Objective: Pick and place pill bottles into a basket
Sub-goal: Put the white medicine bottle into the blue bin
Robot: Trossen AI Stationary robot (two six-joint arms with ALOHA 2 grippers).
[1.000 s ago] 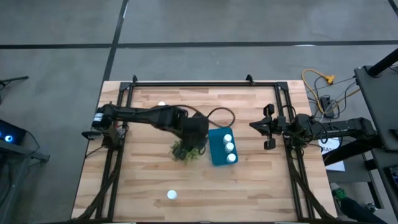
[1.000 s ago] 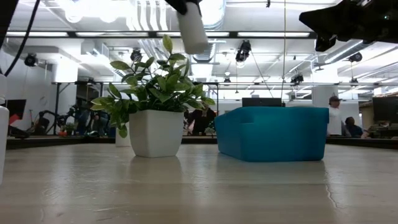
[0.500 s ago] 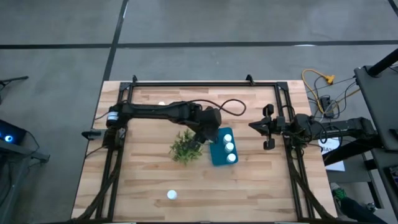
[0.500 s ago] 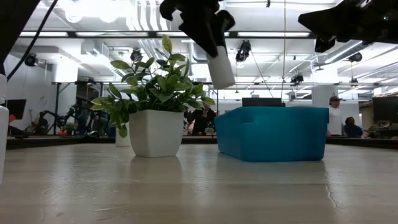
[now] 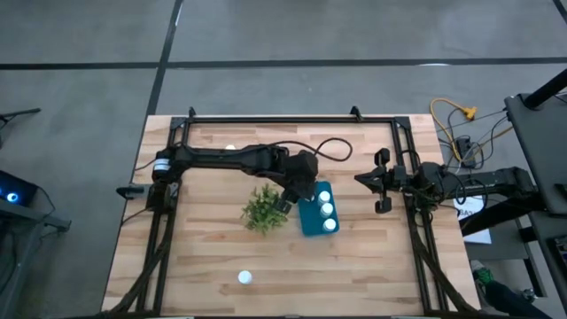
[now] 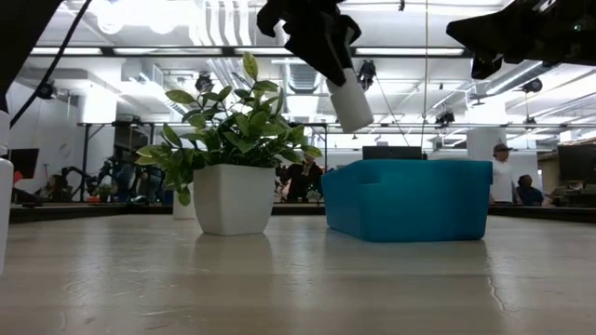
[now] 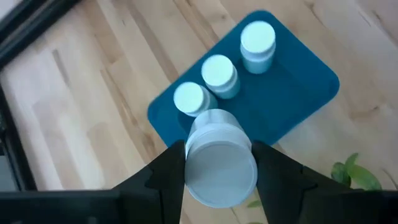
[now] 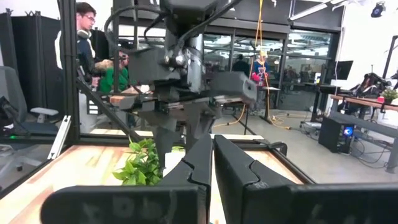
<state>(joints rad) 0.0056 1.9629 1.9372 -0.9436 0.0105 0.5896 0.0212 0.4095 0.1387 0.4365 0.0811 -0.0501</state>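
My left gripper point(image 5: 299, 188) hangs over the left part of the teal basket point(image 5: 312, 221), shut on a white pill bottle point(image 6: 350, 104). In the left wrist view the basket point(image 7: 292, 93) holds three pill bottles point(image 7: 219, 74) standing on its floor. One more bottle point(image 5: 244, 277) stands on the table near the front edge and another point(image 5: 230, 149) near the far edge. At the table's right side my right gripper point(image 5: 359, 180) stays shut with nothing in it, well above the table. My left gripper pinches the bottle by its round side wall point(image 7: 189, 168) between its two fingers point(image 7: 163, 177). The fingers slant down from the table's left side. The bottle hangs tilted below them, lifted clear above the basket, its lower end point(image 6: 358, 119) toward the table's right.
A potted green plant point(image 5: 264, 209) stands right beside the basket's left side, under my left arm. A black frame point(image 5: 266, 118) runs along the far, left and right edges of the table. People show in the room beyond the table.
My left gripper has carried the bottle from above the plant toward the table's right edge and downward, ending over the basket. The bottle has tipped further, its lower end swinging to the right. Over the last half second the gripper has only shifted a little.
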